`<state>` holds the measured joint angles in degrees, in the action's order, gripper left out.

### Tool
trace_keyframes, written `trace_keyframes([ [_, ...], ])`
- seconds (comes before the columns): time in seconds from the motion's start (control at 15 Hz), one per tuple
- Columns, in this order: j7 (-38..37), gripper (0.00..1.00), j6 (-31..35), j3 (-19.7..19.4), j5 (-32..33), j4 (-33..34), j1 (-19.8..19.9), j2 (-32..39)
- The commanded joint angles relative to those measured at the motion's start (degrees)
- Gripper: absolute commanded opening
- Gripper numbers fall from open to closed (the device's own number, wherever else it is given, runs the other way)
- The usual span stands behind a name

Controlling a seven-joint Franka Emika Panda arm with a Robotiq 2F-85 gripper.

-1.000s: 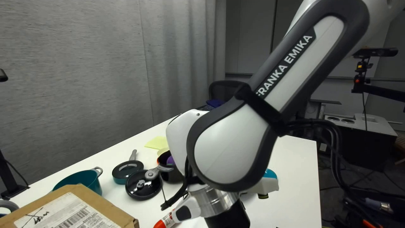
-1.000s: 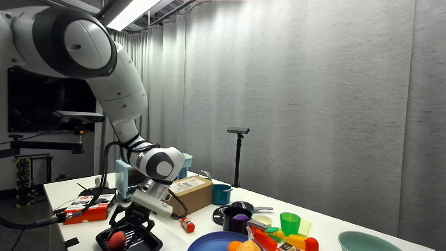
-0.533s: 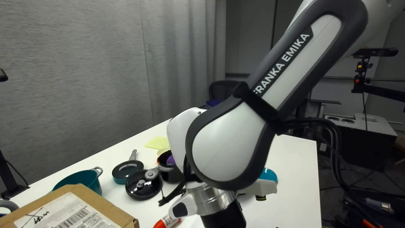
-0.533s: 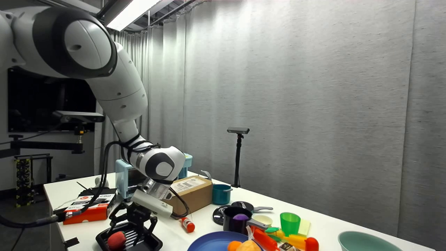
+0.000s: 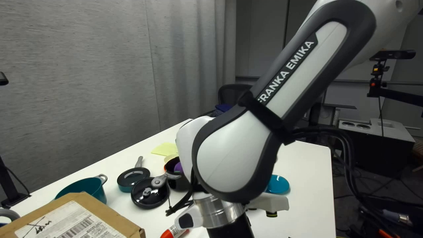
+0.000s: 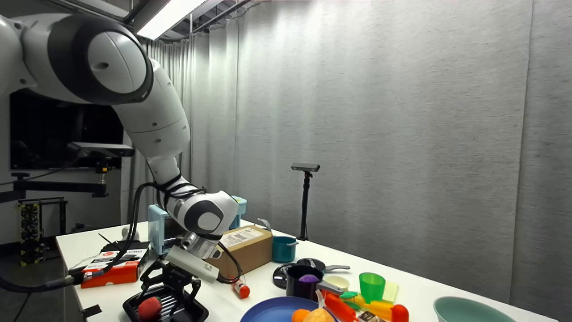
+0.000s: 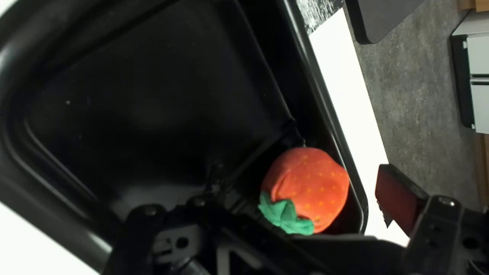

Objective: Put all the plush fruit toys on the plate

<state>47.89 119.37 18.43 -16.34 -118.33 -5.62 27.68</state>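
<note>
Jaws spread wide, nothing pinched: my gripper [image 7: 301,179] hangs over the black tray [image 7: 153,84], and the plush strawberry [image 7: 305,189] shows between the jaws, in a corner whose walls should stop it rolling when I close. My read: this straddle sets up a grasp. The blue plate [image 6: 268,310] sits well apart from my jaws, two round orange toys [image 6: 300,315] on or beside it, can't tell which.

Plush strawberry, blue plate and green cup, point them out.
Plush strawberry [image 7: 308,187]: wrist view, red body.
Blue plate [image 6: 270,310]: in an exterior view, bare surface.
Green cup [image 6: 372,290]: in an exterior view, outer wall.
</note>
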Motion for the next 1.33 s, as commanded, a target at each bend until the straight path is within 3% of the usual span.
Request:
trace_keyframes([
  [0.0,0.13,1.00,-0.57,0.46,-2.54,0.70,0.30,0.88],
  [0.13,0.32,1.00,0.41,0.62,-3.33,0.51,0.26,0.95],
  [0.2,0.37,0.75,0.59,0.70,-3.60,0.51,0.25,0.99],
  [0.33,0.11,0.68,1.10,0.90,-4.23,1.10,-0.06,1.57],
  [0.47,-0.04,0.49,1.52,1.05,-4.53,1.30,-0.20,1.87],
  [0.87,-1.70,0.06,3.97,-0.12,-3.25,0.55,-0.02,-1.58],
  [0.93,-2.58,0.02,6.16,-0.75,-2.61,-0.21,-0.10,-3.47],
  [1.27,-5.94,0.04,11.55,-4.00,-1.72,-4.20,1.70,-14.35],
])
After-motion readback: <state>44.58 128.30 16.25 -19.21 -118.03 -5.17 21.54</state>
